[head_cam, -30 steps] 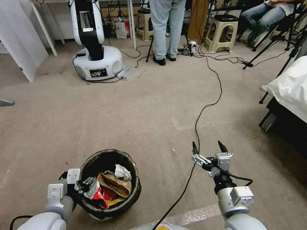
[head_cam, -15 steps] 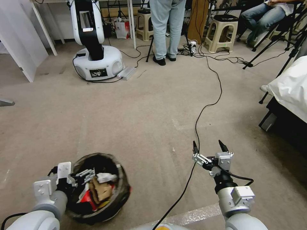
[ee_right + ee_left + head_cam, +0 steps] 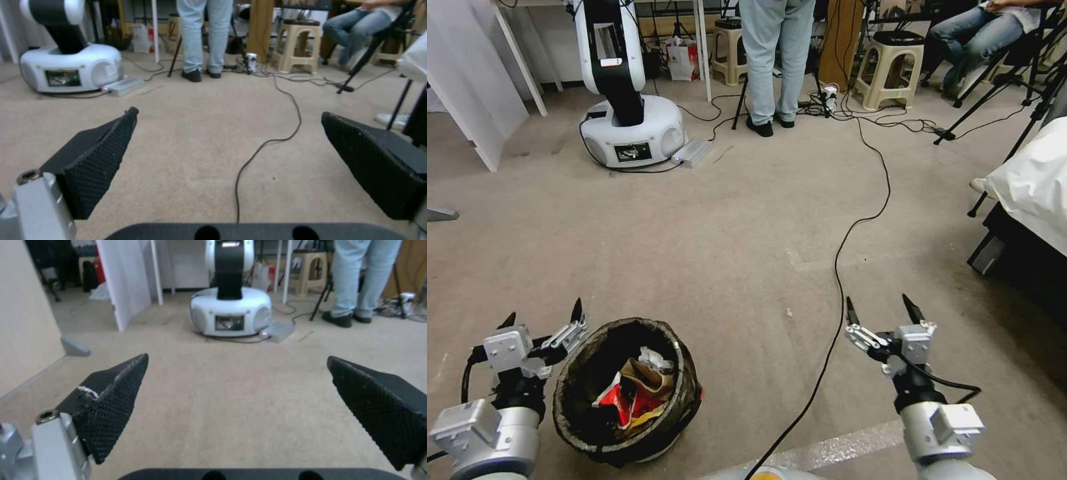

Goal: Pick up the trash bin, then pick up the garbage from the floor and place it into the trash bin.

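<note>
The trash bin (image 3: 570, 381), a round bucket with a dark liner around its rim, stands on the carpet at the near left. Garbage lies inside it: a brown paper bag (image 3: 652, 381), a red-and-white packet (image 3: 626, 400) and a crumpled white scrap (image 3: 656, 360). My left gripper (image 3: 544, 315) hovers just left of the bin's rim, open and apart from it. In the left wrist view the left gripper (image 3: 237, 357) frames bare carpet. My right gripper (image 3: 880, 307) is open over the floor to the bin's right, and the right gripper (image 3: 229, 112) holds nothing.
A black cable (image 3: 839, 253) snakes across the carpet toward me, passing beside the right gripper. Another robot's white base (image 3: 630, 130) stands far left, with a standing person's legs (image 3: 774, 60), stools (image 3: 888, 67) and tripod legs beyond. A bed (image 3: 1034, 180) lies at right.
My left gripper let go of the bin's rim, opened and drew back to the left. The bin settled on the floor. The right gripper shifted slightly right, still open.
</note>
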Available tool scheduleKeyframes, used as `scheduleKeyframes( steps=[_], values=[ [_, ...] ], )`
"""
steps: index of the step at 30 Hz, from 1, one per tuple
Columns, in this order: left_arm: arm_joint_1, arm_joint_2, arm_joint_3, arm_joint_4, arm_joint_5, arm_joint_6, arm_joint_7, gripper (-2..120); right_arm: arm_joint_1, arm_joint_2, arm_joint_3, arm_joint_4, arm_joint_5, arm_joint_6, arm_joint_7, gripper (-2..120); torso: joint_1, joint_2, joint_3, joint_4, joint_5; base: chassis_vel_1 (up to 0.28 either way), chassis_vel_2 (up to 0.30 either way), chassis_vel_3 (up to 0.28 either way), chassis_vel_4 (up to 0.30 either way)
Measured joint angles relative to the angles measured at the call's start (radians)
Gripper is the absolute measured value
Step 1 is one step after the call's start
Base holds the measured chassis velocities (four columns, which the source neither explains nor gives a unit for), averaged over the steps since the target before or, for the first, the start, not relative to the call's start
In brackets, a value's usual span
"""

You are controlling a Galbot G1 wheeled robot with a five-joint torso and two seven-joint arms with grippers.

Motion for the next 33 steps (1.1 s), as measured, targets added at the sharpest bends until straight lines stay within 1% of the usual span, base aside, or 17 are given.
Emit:
scheduleKeyframes(
  steps=[2, 3, 9, 33],
  values=[
    [0.024, -0.017, 0.003, -0.003, 0.011, -0.033, 0.027, 100, -0.013, 0.007, 0.009, 0.007, -0.005, 0.008, -0.004, 100, 0.000, 0.000, 0.000, 0.0007, 0.0001, 0.000, 0.000, 0.000, 0.000],
    [0.032, -0.020, 0.003, -0.004, 0.014, -0.042, 0.034, 100, -0.017, 0.009, 0.011, 0.008, -0.008, 0.013, -0.007, 100, 0.000, 0.000, 0.000, 0.0006, 0.0002, 0.000, 0.000, 0.000, 0.000],
    [0.046, -0.020, 0.006, -0.004, 0.022, -0.061, 0.038, 100, -0.021, 0.013, 0.013, 0.010, -0.025, 0.021, -0.009, 100, 0.000, 0.000, 0.000, 0.0006, 0.0001, 0.000, 0.000, 0.000, 0.000],
    [0.045, -0.016, 0.007, 0.000, 0.022, -0.052, 0.036, 100, -0.019, 0.013, 0.010, 0.010, -0.029, 0.021, -0.009, 100, 0.000, 0.000, 0.000, 0.0005, 0.0000, 0.000, 0.000, 0.000, 0.000]
  ],
)
